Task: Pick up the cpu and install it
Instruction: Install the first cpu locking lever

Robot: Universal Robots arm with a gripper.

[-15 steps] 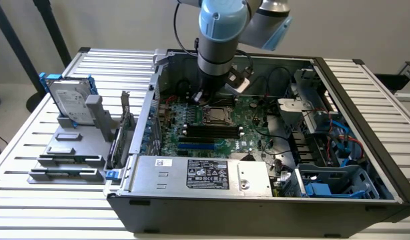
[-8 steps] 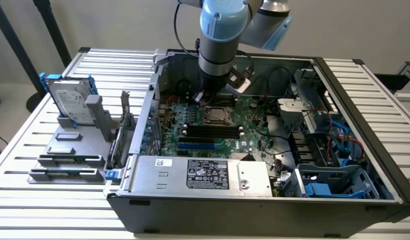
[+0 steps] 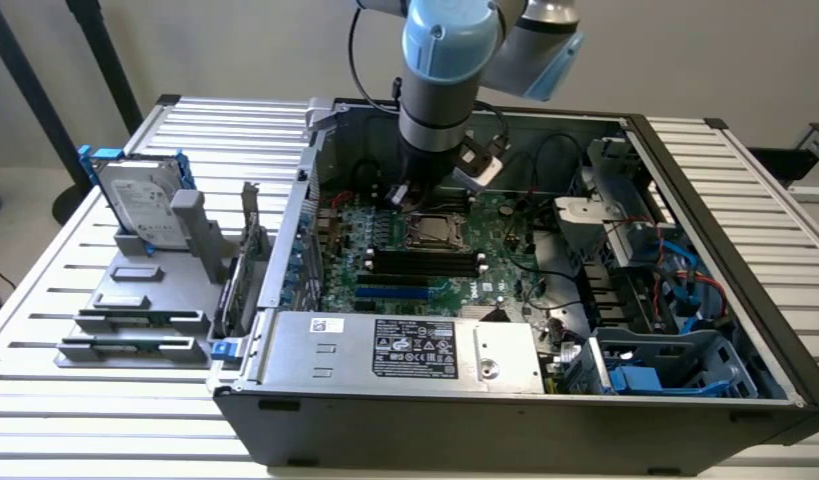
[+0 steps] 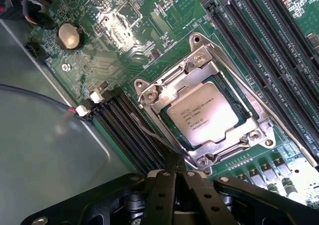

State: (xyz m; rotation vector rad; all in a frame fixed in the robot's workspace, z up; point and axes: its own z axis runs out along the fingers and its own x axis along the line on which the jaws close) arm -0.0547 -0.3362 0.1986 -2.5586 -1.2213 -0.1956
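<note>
At the exterior view's left, a grey slotted fixture (image 3: 162, 285) holds a silver rectangular hard drive in a blue frame (image 3: 140, 205) upright. Long dark memory sticks (image 3: 132, 347) lie in holders towards the lower left of the frame. In the middle stands the open dark grey computer case (image 3: 516, 420), its green motherboard (image 4: 99, 65) exposed. The cpu, a small flat square chip with a silvery metal top (image 4: 203, 113), lies flat inside the bright metal socket frame (image 4: 149, 93) at the board's centre and looks seated there. The black gripper (image 4: 172, 165) hangs low over the board just beside that frame, its fingers pressed together with nothing between them. The chip is likely light, stiff and thin, with a smooth, slippery lid and delicate contacts underneath. Its opposite pale edges look the safest place to hold it, kept level. At the exterior view's right sit drive bays with blue cables (image 3: 683, 275).
</note>
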